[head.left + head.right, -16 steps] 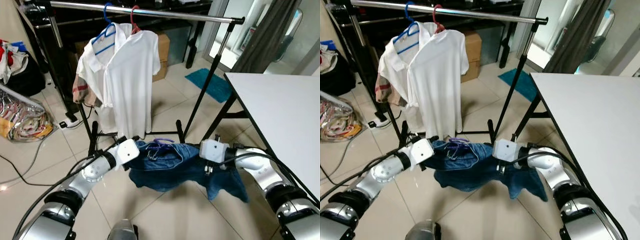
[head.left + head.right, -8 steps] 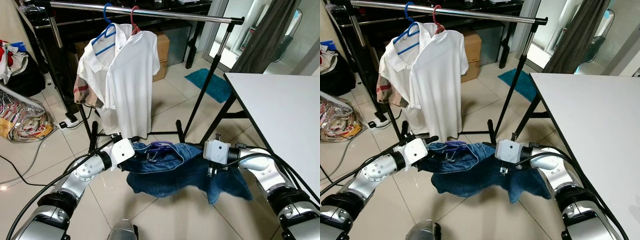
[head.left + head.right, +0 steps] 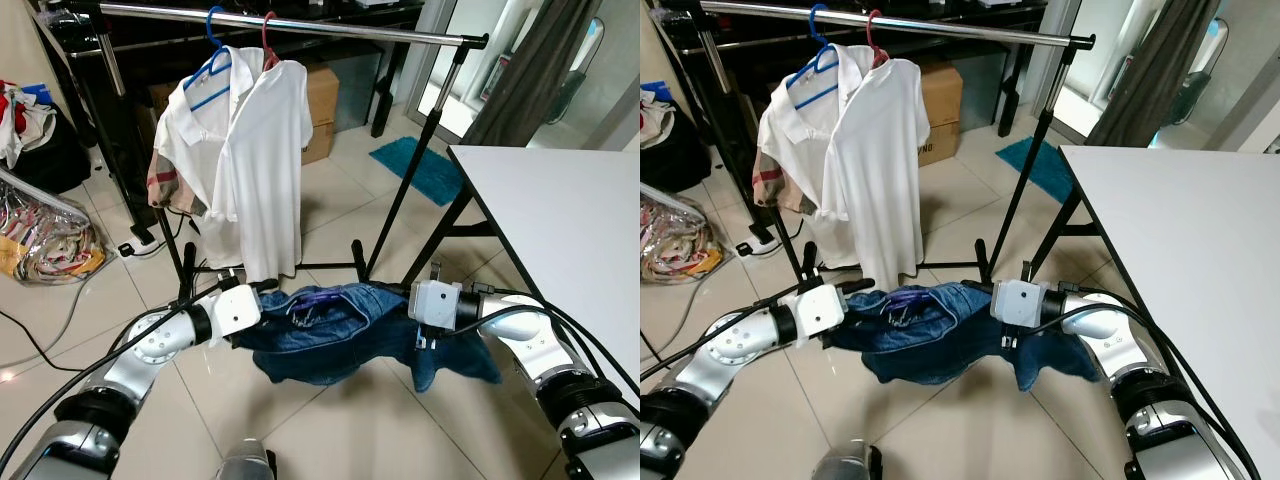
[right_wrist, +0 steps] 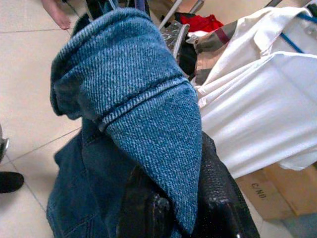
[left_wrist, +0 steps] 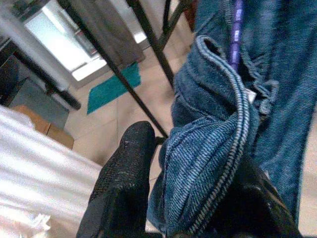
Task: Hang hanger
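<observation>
Below rail [image 3: 300, 22] | jeans [image 3: 330, 330] on purple hanger [image 3: 318, 296], low, well under rail | L end effector [image 5: 183, 198] open around denim & R end effector [image 4: 188, 198] clamped on denim | lift level, keep hook upright, aim rail gap right of shirts [image 3: 245, 150]

Head eyes look down; wrist cameras close on jeans [image 3: 340, 330].

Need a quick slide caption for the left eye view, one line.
The right claw holds, and the left claw is open around, jeans with a purple hanger stretched below the clothes rail.

denim garment [image 3: 330, 330] raised, pulled wider
</observation>
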Controlling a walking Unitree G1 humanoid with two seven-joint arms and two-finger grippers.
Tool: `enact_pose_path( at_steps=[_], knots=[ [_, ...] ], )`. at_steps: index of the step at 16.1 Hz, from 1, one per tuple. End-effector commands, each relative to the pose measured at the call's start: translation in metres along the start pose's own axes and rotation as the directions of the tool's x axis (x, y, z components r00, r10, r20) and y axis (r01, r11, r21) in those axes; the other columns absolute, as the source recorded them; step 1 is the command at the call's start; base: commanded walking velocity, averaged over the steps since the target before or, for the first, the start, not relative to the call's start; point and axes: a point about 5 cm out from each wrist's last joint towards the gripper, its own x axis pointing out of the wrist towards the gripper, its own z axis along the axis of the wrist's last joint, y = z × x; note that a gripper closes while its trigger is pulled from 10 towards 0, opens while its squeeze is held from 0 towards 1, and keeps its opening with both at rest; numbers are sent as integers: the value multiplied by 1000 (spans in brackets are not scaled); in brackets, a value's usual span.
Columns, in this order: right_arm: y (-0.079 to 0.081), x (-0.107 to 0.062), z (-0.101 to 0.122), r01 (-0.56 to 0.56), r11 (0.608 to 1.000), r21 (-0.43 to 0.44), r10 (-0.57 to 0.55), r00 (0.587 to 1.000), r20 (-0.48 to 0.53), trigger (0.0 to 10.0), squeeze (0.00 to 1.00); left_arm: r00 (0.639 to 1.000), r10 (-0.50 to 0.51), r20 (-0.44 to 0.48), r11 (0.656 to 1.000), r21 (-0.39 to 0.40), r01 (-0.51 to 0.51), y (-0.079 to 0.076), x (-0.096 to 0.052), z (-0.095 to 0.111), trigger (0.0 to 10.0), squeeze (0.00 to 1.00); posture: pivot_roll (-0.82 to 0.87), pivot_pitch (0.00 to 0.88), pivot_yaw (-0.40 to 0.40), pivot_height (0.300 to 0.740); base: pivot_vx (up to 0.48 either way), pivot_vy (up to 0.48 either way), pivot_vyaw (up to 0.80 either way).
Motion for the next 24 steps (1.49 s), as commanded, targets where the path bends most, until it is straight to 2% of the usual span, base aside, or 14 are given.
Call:
enact_pose_path(
  at_steps=[1,5,10,14,17,19,20,22,24],
  knots=[
    [-28,5,28,125,984,-124,-107,984,145,10000,0,994,-109,5,994,5,108,-17,8,3,10000,0,296,0,-66,740,0,0,0],
    [-35,4,28,162,976,-143,-144,981,128,10000,0,986,-163,17,986,31,162,-20,1,9,10000,0,295,0,-68,740,0,0,0],
    [-42,3,29,223,960,-169,-205,971,120,10000,0,985,-169,23,985,41,168,-15,-4,16,10000,0,295,0,-68,740,0,0,0],
    [-61,-1,35,358,911,-206,-334,932,140,10000,0,986,-164,34,987,5,164,-18,-8,22,10000,0,295,0,-68,740,0,0,0],
    [-67,-2,35,399,890,-219,-379,916,129,10000,0,987,-155,44,988,8,155,-18,-11,27,10000,0,295,0,-68,740,0,0,0],
    [-63,0,32,365,909,-203,-348,931,114,10000,0,993,-110,49,994,18,110,-13,-12,29,10000,0,300,0,-71,740,0,0,0],
    [-55,1,28,323,926,-196,-309,946,97,10000,0,997,-67,47,998,25,66,-9,-14,30,10000,0,300,0,-71,740,0,0,0],
    [-51,1,26,304,932,-195,-292,952,91,10000,0,998,-54,40,998,25,53,-7,-16,29,10000,0,300,0,-71,740,0,0,0],
    [-37,-4,19,236,948,-216,-225,972,74,10000,0,999,-47,-9,999,25,48,0,-26,23,10000,0,306,0,-70,740,0,0,0]
  ],
)
